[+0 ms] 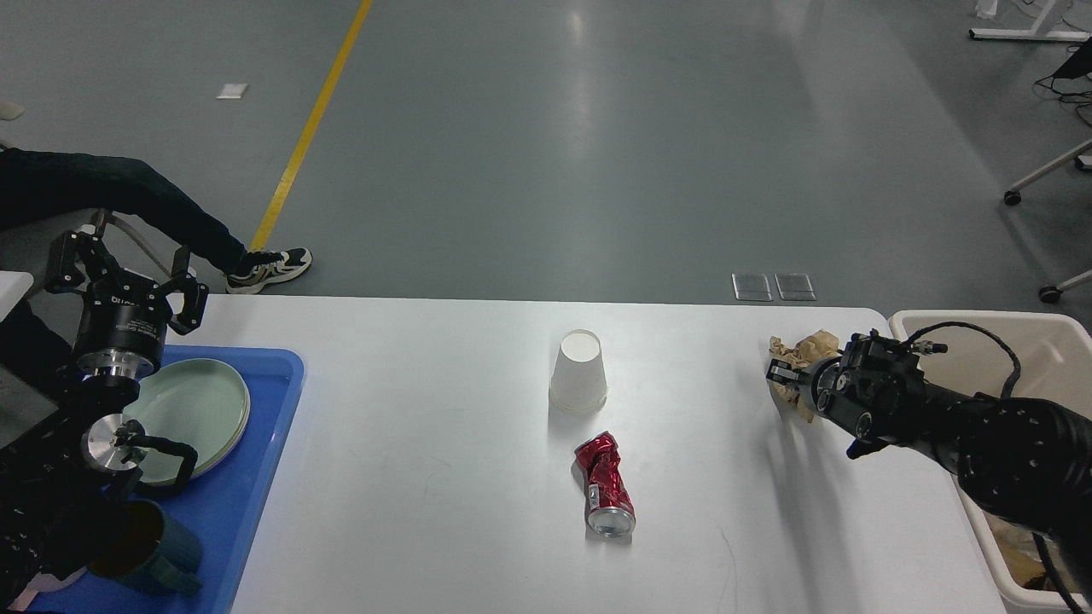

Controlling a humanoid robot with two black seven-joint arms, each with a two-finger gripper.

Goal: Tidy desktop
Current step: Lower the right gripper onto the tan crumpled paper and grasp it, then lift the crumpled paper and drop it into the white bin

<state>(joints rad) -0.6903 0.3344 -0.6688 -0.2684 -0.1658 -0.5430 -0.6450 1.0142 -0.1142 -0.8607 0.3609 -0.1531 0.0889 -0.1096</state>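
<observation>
The white desktop (444,477) holds an upside-down white paper cup (578,372) in the middle. A crushed red can (605,483) lies just in front of the cup. A crumpled brown paper (806,349) lies near the right edge. My right gripper (778,373) is low on the desktop and pressed into the paper's near side. Its fingers are dark and small, so I cannot tell whether they have closed on it. My left gripper (128,273) is open and empty, held above the far end of the blue tray.
The blue tray (247,477) at the left holds a pale green plate (200,405) and a dark green mug (162,546). A beige bin (981,324) with waste stands off the right edge. A seated person's leg and shoe (273,264) are beyond the far left corner.
</observation>
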